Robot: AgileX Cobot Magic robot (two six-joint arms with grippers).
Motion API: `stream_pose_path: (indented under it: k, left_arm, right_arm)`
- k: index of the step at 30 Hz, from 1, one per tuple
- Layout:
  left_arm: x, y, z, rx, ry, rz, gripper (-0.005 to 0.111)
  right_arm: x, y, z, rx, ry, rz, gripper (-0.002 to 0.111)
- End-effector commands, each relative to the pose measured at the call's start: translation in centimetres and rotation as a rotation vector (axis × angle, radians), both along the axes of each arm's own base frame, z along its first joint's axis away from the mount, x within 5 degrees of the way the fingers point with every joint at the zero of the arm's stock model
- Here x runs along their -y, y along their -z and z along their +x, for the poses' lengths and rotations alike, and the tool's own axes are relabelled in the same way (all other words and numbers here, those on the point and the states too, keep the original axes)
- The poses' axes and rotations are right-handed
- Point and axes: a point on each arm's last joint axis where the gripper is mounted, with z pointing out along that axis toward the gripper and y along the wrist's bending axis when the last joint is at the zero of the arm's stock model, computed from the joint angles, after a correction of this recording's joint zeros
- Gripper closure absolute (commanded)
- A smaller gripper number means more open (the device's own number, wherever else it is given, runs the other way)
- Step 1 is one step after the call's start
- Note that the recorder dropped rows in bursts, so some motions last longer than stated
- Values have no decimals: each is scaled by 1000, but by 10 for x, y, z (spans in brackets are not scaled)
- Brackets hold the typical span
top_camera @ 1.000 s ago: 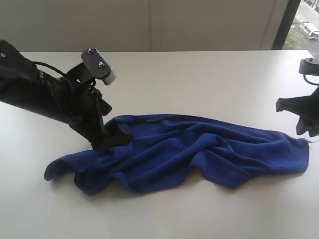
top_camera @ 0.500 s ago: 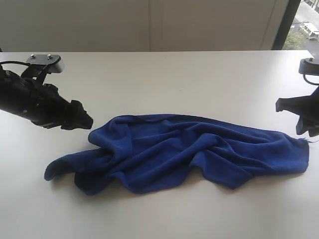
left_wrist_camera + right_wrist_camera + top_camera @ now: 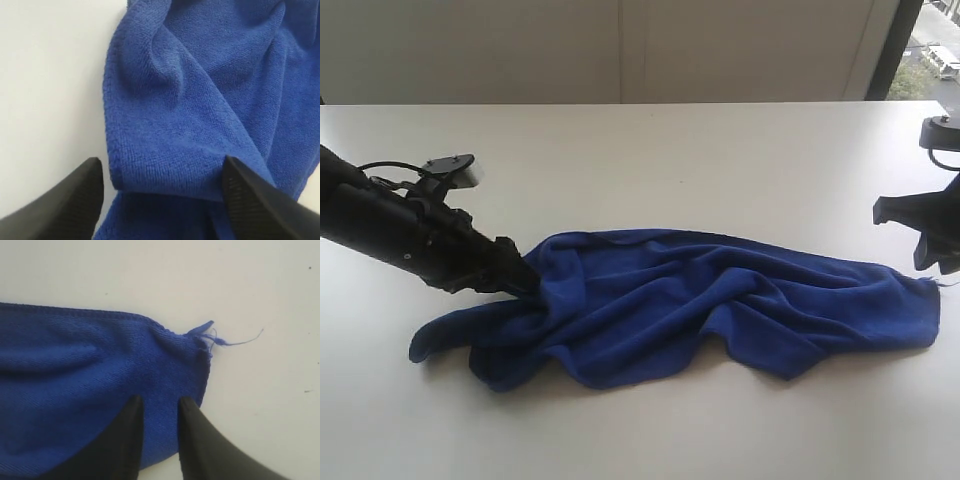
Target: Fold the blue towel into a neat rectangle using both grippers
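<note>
Touching one blue towel [image 3: 720, 300], perhaps: one end effector, the left.

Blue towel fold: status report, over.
Left black pincer gripper open, straddling a fold of rumpled royal-blue plush towel. Right black gripper narrowly open over opposite frayed corner. Nothing obstructing.

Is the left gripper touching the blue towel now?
Cannot tell. In the left wrist view the open left gripper straddles a fold of the blue towel, but neither contact nor a gap shows plainly.
</note>
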Motion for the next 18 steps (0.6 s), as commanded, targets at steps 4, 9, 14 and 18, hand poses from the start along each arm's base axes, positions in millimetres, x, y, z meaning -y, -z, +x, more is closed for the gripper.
stream_pose_path:
  k: [4, 9, 14, 18]
  left_arm:
    - [4, -4, 2, -11, -19, -59, 70]
    - [14, -28, 1, 45, 116, -147, 106]
    - [28, -68, -6, 113, 233, -260, 107]
    - [46, -76, -20, 118, 316, -279, 107]
  right_arm:
    - [3, -1, 1, 18, 11, -1, 84]
    - [3, -1, 1, 20, 14, 4, 84]
    - [2, -1, 2, 22, 21, 13, 84]
    - [2, -1, 2, 22, 21, 13, 84]
